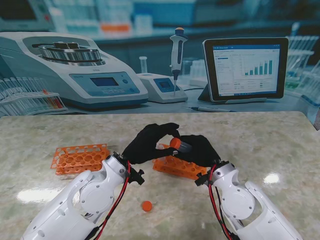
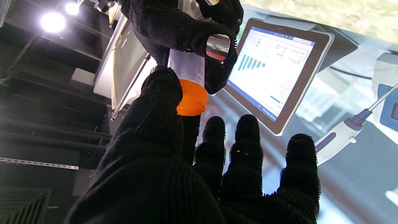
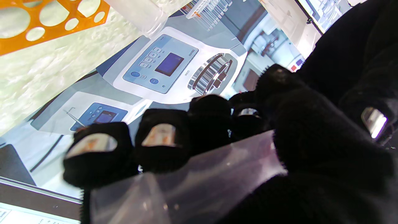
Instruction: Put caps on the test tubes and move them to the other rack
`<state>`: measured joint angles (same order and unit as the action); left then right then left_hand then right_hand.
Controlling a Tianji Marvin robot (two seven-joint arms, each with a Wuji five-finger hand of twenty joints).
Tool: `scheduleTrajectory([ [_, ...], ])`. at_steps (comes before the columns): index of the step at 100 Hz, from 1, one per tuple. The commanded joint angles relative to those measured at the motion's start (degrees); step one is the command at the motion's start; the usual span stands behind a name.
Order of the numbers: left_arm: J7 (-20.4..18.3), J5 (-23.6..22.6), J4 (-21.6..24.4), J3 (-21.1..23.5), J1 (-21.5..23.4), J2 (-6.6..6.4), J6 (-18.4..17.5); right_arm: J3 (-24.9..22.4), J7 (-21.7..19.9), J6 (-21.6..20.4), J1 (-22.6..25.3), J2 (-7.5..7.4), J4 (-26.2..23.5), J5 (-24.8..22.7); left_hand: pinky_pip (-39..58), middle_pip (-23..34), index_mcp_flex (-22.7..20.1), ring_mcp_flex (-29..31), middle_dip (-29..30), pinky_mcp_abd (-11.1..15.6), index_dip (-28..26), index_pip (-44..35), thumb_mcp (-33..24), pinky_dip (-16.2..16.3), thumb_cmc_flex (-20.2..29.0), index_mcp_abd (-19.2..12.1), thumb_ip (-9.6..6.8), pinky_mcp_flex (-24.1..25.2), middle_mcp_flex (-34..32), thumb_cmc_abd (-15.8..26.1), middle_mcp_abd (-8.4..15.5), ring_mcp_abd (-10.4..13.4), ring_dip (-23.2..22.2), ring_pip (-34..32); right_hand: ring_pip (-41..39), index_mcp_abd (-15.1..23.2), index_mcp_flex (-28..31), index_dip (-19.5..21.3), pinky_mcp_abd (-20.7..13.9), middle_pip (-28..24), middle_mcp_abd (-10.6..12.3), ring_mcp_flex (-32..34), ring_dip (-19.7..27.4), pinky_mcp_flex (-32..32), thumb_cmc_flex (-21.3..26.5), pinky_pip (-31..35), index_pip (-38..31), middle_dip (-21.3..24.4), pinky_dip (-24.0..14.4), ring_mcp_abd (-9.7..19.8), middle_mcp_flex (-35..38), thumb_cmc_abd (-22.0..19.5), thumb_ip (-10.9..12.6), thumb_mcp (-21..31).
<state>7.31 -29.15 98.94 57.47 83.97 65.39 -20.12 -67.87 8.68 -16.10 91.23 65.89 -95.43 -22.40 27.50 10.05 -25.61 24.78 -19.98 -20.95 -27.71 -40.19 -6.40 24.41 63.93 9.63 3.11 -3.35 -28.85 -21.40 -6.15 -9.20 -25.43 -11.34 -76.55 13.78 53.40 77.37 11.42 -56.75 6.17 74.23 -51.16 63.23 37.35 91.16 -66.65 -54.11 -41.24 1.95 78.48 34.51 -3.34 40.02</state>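
Gripping a clear test tube (image 1: 186,146), the right hand (image 1: 200,150) meets the left hand (image 1: 147,142), whose fingertips pinch its orange cap (image 1: 175,143); no writing is legible.

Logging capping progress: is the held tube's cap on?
On, though tightness cannot be told: the orange cap sits over the tube mouth, left hand pinching it, right hand gripping the tube.

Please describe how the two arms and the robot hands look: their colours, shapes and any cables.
Both arms have smooth, rounded white shells. Red and black cables run along the left arm and the right arm near the wrists. The left robot hand and the right robot hand wear black textured gloves. Shiny metal caps show at the right hand's fingertips.
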Motion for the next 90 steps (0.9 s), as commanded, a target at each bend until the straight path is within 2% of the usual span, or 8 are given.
scheduleTrajectory([
  [1,-0.24,-0.12,-0.63,-0.29,0.19,0.02,-0.35,0.19,0.07,0.03,0.2,0.3,-0.62,0.17,2.03,-0.92,-6.77,0.54,0.92,0.08,-0.73,-4.03,-8.23,-1.21,9.97,-6.24,-0.98,0.69,-0.83,-0.07,0.21,1.05,0.26,0.34,-1.52,2.51,0.14,1.04,0.44,-0.71,0.57,1.27,-0.52,0.99,-0.02,1.83,-1.83,0.11,-0.02,1.75,-0.43,-0.98,-1.32,-0.24],
  [4,-0.28,-0.08,-0.69,-0.29,0.19,0.0,-0.56,0.18,0.09,0.01,0.2,0.3,-0.62,0.17,2.01,-1.01,-7.1,0.27,1.1,0.14,-1.95,-1.39,-8.2,-1.35,9.78,-6.07,-1.31,0.72,-0.73,-0.29,0.4,1.08,0.53,0.47,-1.52,2.51,0.14,1.04,0.44,-0.71,0.57,1.27,-0.52,0.99,0.0,1.83,-1.83,0.11,-0.02,1.75,-0.43,-1.0,-1.32,-0.22],
  [20,-0.54,0.12,-0.76,-0.16,0.33,-0.07,-1.26,0.16,0.13,0.02,0.22,0.31,-0.66,0.15,1.61,-1.45,-7.77,-0.28,1.31,0.11,-2.02,0.4,-8.84,-1.61,9.23,-7.75,-1.18,1.05,-0.52,-0.51,0.33,0.99,0.83,0.89,-1.52,2.51,0.14,1.05,0.44,-0.69,0.62,1.27,-0.52,0.99,-0.02,1.83,-1.83,0.11,-0.02,1.75,-0.46,-0.97,-1.33,-0.24],
  [38,-1.42,0.68,-0.88,0.03,0.41,-0.26,-2.08,0.17,0.08,0.08,0.19,0.3,-0.67,0.18,0.15,-2.89,-9.81,-2.86,2.61,0.27,2.36,9.01,-12.34,-2.23,5.85,-11.14,-0.85,1.75,0.42,0.78,0.6,0.91,2.36,2.73,-1.52,2.51,0.14,1.05,0.44,-0.7,0.56,1.27,-0.52,0.99,0.01,1.83,-1.83,0.11,-0.02,1.75,-0.45,-0.98,-1.33,-0.25],
  [40,-1.54,0.74,-0.92,0.05,0.41,-0.29,-2.21,0.17,0.06,0.09,0.18,0.3,-0.68,0.17,-0.08,-2.91,-10.01,-2.82,2.81,0.3,2.81,10.2,-15.0,-2.12,4.39,-11.66,-0.75,1.74,0.43,0.53,0.73,0.83,2.64,2.72,-1.52,2.51,0.14,1.05,0.44,-0.71,0.53,1.27,-0.52,0.99,0.01,1.82,-1.83,0.1,-0.02,1.75,-0.44,-1.02,-1.32,-0.23],
  [44,-1.81,0.93,-0.94,0.09,0.43,-0.34,-2.36,0.15,0.03,0.12,0.18,0.29,-0.69,0.17,-0.25,-3.05,-9.79,-2.96,2.94,0.35,3.27,11.14,-15.94,-2.11,3.79,-12.74,-0.8,1.85,0.6,0.64,0.85,0.73,2.77,2.82,-1.52,2.51,0.14,1.05,0.44,-0.71,0.52,1.27,-0.52,0.98,-0.05,1.81,-1.83,0.1,-0.01,1.75,-0.44,-0.98,-1.34,-0.29],
  [68,-2.38,1.15,-0.71,0.61,0.93,-0.52,-3.03,0.06,-0.01,0.18,0.17,0.28,-0.8,0.17,-0.55,-3.43,-9.49,-3.11,3.46,0.37,5.7,13.92,-16.01,-2.05,3.36,-18.03,-0.72,1.78,0.82,0.94,1.99,0.49,3.01,3.26,-1.52,2.51,0.14,1.05,0.44,-0.71,0.57,1.27,-0.52,0.98,0.0,1.8,-1.83,0.1,0.0,1.75,-0.47,-0.99,-1.33,-0.29],
  [90,-3.4,1.25,0.37,1.84,2.15,-0.89,-3.77,0.13,-0.14,0.31,0.0,0.28,-0.79,0.28,-1.05,-3.28,-10.94,-3.04,3.7,0.34,6.22,12.53,-15.76,-2.04,5.4,-21.77,-0.74,1.81,0.42,3.45,2.37,-0.14,3.27,3.6,-1.52,2.52,0.12,1.05,0.44,-0.71,0.53,1.27,-0.52,0.98,-0.04,1.8,-1.82,0.1,0.0,1.75,-0.46,-1.09,-1.33,-0.27],
])
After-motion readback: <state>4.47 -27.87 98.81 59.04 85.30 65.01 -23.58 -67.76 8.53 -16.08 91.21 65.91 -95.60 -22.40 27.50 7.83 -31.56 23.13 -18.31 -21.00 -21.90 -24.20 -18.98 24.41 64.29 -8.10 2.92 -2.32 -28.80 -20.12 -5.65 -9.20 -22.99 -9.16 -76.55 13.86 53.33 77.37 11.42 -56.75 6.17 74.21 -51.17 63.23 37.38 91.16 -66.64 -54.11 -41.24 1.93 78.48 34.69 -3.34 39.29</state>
